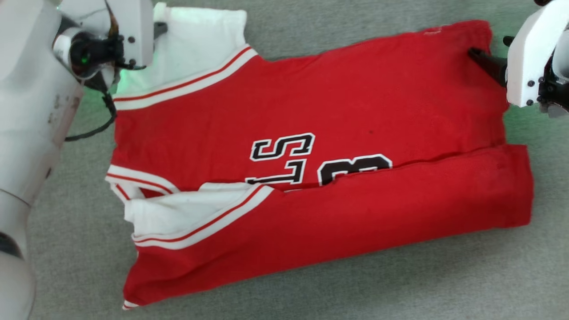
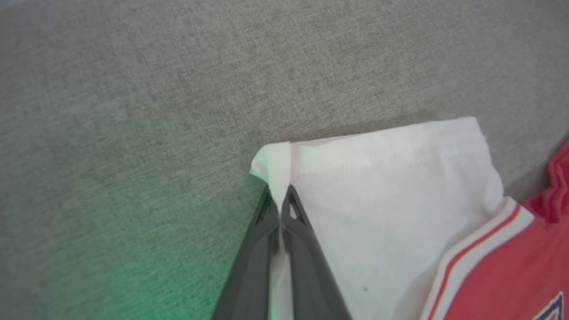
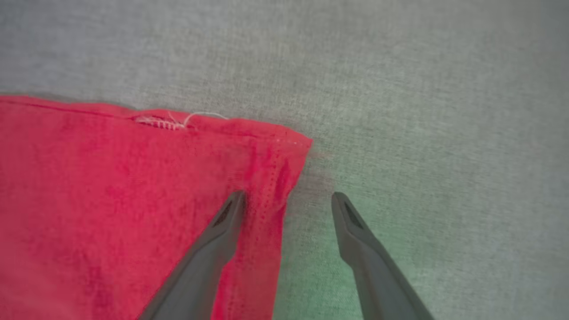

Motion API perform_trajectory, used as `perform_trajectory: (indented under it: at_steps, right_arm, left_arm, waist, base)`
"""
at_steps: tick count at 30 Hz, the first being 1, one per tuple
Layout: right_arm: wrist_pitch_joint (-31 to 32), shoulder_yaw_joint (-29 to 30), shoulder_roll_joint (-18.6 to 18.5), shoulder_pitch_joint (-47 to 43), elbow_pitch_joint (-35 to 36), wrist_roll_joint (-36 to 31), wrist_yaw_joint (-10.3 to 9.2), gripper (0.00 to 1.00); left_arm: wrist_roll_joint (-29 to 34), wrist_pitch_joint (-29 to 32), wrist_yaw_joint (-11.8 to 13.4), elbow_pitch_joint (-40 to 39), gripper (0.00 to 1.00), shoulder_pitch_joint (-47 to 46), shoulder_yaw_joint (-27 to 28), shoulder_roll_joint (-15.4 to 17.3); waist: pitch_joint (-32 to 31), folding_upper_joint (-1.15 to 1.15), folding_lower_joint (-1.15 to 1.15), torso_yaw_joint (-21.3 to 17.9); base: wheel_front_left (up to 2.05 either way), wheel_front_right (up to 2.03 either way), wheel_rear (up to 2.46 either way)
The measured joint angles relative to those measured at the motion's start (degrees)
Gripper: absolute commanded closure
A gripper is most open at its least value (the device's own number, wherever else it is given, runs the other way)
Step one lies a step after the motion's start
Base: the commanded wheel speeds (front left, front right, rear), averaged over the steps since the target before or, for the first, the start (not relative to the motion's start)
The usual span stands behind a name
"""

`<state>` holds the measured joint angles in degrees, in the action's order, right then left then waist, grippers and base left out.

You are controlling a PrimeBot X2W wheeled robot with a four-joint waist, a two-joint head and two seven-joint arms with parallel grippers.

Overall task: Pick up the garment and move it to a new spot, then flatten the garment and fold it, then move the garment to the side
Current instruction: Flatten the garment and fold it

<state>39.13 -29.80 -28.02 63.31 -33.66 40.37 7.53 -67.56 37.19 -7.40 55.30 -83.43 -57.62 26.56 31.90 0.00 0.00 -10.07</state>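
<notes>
Left gripper (image 2: pixel 279 200): jaws pressed together, pinching the white shoulder corner (image 2: pixel 275 165) of the garment (image 1: pixel 311 111). A nub of white cloth sticks out past the tips. The rest of the white panel spreads to one side of the jaws, and bare grey tabletop (image 2: pixel 111 111) lies on the other side and ahead.

Middle: the garment lies flat on the tabletop and spans the gap between the two grippers. The near long edge is already turned up as a red flap (image 1: pixel 355 213), which covers the lower part of the numerals (image 1: pixel 320 160). Judged: pickup, move and flattening are done, and the first lengthwise fold is in.

Right gripper (image 3: pixel 289 195): jaws spread, holding nothing. They straddle the red hem corner (image 3: pixel 284 151), with one finger (image 3: pixel 222 226) over the cloth and the other over bare tabletop. The hem edge runs between them, and the corner tip is just ahead of the tips. I can't tell from the wrist view whether the finger over the cloth touches it.

Left to do, judged:
- close the right jaws on the hem corner
- bring the far long edge over to match the near flap
- fold crosswise
- shift the bundle to the side

Roughly halfway, with the far-edge fold set up but not begun.
</notes>
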Motion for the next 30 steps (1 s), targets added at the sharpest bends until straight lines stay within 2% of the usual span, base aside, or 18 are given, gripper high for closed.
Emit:
perform_trajectory:
  at_steps: [4,5,6,8,13,18,25,30]
  right_arm:
    - [1.2,-2.7,-0.1,2.3,-2.3,2.5,-0.01,0.00]
    - [0.8,-3.4,-0.2,2.8,-2.7,2.7,-0.01,0.04]
    - [0.4,-4.2,-0.5,3.2,-2.8,2.8,-0.01,0.58]
    - [-0.9,-5.4,-1.0,3.5,-3.3,3.5,-0.01,1.00]
    - [-5.6,-8.6,-2.0,3.6,-3.8,5.4,0.00,1.00]
    - [-11.0,-10.4,-5.8,0.8,-1.6,8.0,0.00,1.00]
    - [-15.7,-13.3,-12.5,-7.7,6.2,12.8,0.00,1.00]
    - [-17.7,-13.4,-17.7,-15.3,11.8,13.8,0.00,1.00]
  left_arm:
    - [-0.6,-0.4,-0.1,-1.7,1.00,-0.5,-0.8,-0.2]
    - [-0.7,-0.6,-0.1,-2.0,1.00,-0.6,-0.9,-0.2]
    - [-0.9,-0.7,-0.1,-2.3,1.00,-0.6,-1.1,-0.2]
    - [-1.5,-1.0,-0.1,-2.9,1.00,-0.5,-1.3,-0.3]
    - [-3.5,-4.0,-0.1,-4.7,1.00,0.8,-1.4,-0.2]
    - [-5.4,-9.1,-0.1,-10.9,1.00,3.6,-1.9,0.9]
    - [-8.9,-16.2,-0.1,-24.2,1.00,10.2,-3.0,6.4]
    - [-10.9,-21.8,-0.1,-38.4,1.00,19.3,-5.1,13.7]
  waist:
    - [1.0,0.00,0.00,1.4]
    - [1.1,0.00,0.00,1.7]
    - [1.3,0.00,0.00,1.9]
    - [1.3,0.00,0.00,2.3]
    - [0.2,0.00,0.00,3.0]
    - [-2.7,0.00,0.00,4.1]
    - [-8.9,0.00,0.00,6.5]
    - [-13.4,0.00,0.00,8.4]
  base:
    - [0.00,0.00,0.00]
    - [0.00,0.00,0.00]
    - [0.00,0.00,0.00]
    - [0.00,0.00,0.00]
    - [0.00,0.00,0.00]
    - [0.00,0.00,0.00]
    - [0.00,0.00,0.00]
    - [0.00,0.00,0.00]
